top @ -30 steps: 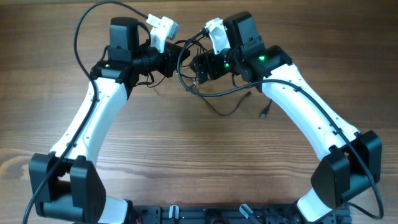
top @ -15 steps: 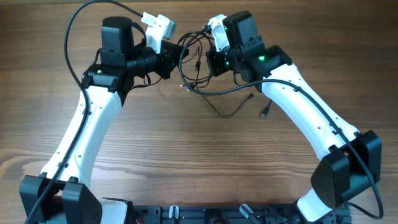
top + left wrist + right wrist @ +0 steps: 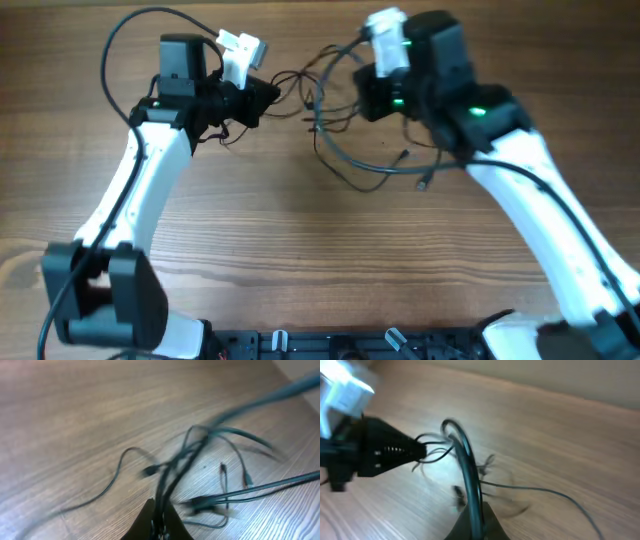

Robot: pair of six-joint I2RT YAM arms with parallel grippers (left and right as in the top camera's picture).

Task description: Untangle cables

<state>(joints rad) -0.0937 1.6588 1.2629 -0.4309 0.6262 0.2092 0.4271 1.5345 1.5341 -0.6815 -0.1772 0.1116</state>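
Spanning the gap between the two arms, the cables (image 3: 335, 150) form a loose black tangle over the far half of the bench (image 3: 300, 260). The left gripper (image 3: 268, 96) points rightward near the far edge. In the left wrist view its fingers (image 3: 145, 526) are pressed together on several strands, which leave the tips and fan out over the wood grain. The right gripper (image 3: 362, 98) faces it from the other side, well apart, with thin strands stretched between the two. In the right wrist view, the right fingers (image 3: 465, 529) are clamped on a dark loop that arcs up from their tips toward the opposite gripper.

Below the grippers, wider loops sag toward the middle of the bench. One strand ends in a small plug (image 3: 425, 183) lying on the wood just beside the right arm (image 3: 520, 190), and a second plug (image 3: 403, 155) lies near it. From overhead, the right wrist housing covers the spot where the strands enter the right fingers, so the grip shows only in the wrist view.

A white camera mount (image 3: 240, 50) sits on the left wrist, and a thick arm cable (image 3: 110, 55) loops out behind the left arm, apart from the tangle. A green indicator light (image 3: 478, 112) glows on the right arm. Both wrist views are blurred, so it cannot be told how the individual strands cross.
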